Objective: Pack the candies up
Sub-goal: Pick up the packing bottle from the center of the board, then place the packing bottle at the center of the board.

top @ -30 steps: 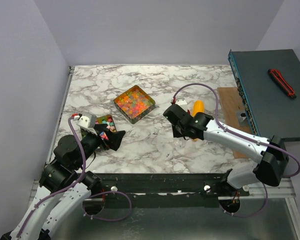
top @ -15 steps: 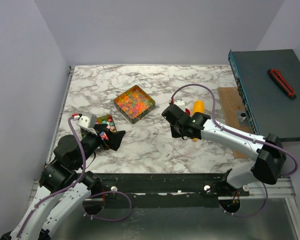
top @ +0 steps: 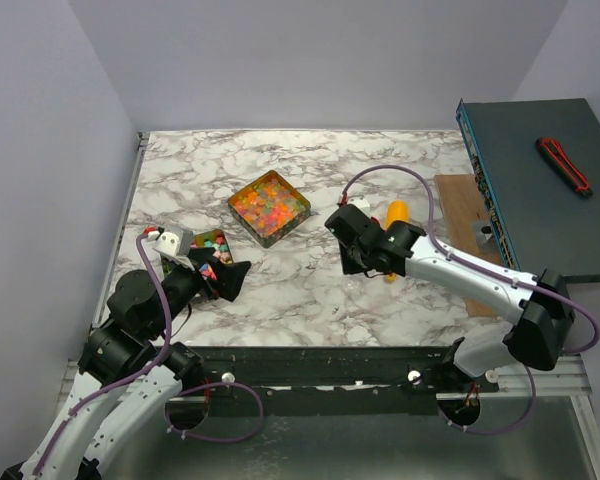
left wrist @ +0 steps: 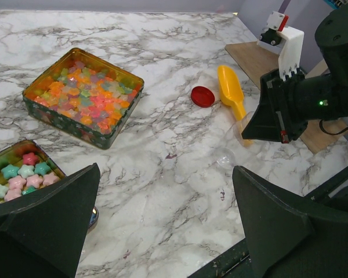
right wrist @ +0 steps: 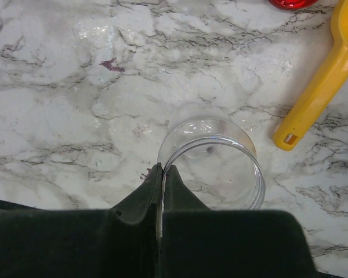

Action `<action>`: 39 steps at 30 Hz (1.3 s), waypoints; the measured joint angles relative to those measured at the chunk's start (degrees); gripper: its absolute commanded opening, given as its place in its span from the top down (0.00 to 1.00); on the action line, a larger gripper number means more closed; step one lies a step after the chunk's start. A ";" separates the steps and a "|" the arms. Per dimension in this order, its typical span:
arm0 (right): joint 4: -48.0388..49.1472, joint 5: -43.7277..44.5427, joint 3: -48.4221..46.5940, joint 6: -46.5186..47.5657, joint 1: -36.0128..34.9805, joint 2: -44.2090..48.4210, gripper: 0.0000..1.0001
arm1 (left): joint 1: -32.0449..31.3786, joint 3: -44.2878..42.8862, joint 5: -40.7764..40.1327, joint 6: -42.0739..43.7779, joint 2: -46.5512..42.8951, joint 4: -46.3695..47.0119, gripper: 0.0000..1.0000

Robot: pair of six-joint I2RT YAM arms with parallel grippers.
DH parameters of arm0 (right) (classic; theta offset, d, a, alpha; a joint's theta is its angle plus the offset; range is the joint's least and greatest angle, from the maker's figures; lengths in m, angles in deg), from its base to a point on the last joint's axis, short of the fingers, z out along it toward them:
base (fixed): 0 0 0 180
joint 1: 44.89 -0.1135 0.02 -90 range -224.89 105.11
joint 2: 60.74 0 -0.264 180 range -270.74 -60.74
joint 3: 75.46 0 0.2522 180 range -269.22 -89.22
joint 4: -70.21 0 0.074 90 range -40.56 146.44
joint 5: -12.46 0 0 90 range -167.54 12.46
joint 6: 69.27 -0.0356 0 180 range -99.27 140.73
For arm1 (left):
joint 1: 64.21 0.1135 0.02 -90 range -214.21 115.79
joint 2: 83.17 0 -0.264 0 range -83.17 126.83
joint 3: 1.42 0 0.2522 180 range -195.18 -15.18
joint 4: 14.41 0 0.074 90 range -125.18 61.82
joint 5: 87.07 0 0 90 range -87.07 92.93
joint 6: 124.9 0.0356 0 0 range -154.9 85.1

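Right end effector (right wrist: 162, 171) has closed on jar (right wrist: 220, 155) rim; candies (left wrist: 81, 95) glossy, multicoloured.

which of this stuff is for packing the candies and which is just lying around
For the job: candies, square tin, small tin, clear jar, yellow scoop, red cap.
Lying about: wooden board, dark case, red tool on it.

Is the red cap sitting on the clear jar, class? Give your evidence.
No; the red cap lies flat on the table beside the yellow scoop, apart from the clear jar, whose mouth is uncovered.
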State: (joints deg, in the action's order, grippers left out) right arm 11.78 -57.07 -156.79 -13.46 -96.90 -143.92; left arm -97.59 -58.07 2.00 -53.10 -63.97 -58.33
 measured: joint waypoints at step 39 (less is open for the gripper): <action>-2.60 1.79 -6.23 -6.95 -19.87 -5.29 0.99 | 0.00 0.00 -0.24 0.00 0.00 -0.04 0.01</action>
State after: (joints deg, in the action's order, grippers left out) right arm 9.18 -55.28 -163.02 -20.41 -116.76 -149.21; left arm -97.59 -58.07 1.76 -53.10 -63.97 -58.37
